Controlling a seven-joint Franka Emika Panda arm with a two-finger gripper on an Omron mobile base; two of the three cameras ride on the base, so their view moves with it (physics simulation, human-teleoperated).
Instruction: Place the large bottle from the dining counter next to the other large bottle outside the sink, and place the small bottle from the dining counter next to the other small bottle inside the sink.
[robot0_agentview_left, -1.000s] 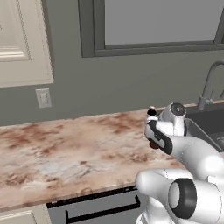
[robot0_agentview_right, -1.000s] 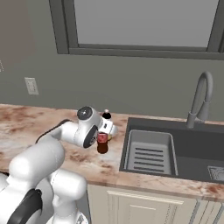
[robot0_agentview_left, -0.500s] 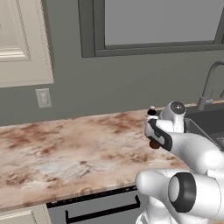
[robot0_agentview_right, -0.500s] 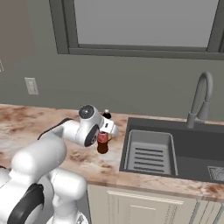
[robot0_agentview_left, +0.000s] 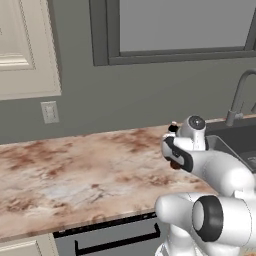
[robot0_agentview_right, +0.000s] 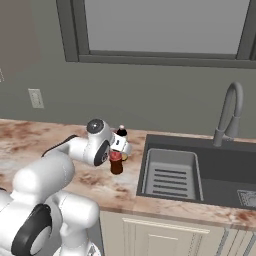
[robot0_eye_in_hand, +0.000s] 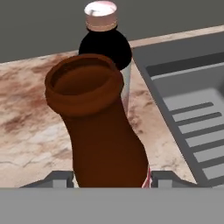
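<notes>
The large bottle, brown with a red label band, stands upright on the marble wall counter, just left of the sink. My gripper reaches around its lower body, a grey fingertip close on each side; whether they press on the glass I cannot tell. In the right base view the gripper covers the upper half of the bottle. The other large bottle, white-capped, stands right behind and nearly touches it. The small bottle and the dining counter are out of view.
A light grey ribbed tray lies in the dark basin's left half. The tall metal faucet rises at the sink's back. A wall with a window backs the counter, with an outlet at the left. Counter stretches leftward.
</notes>
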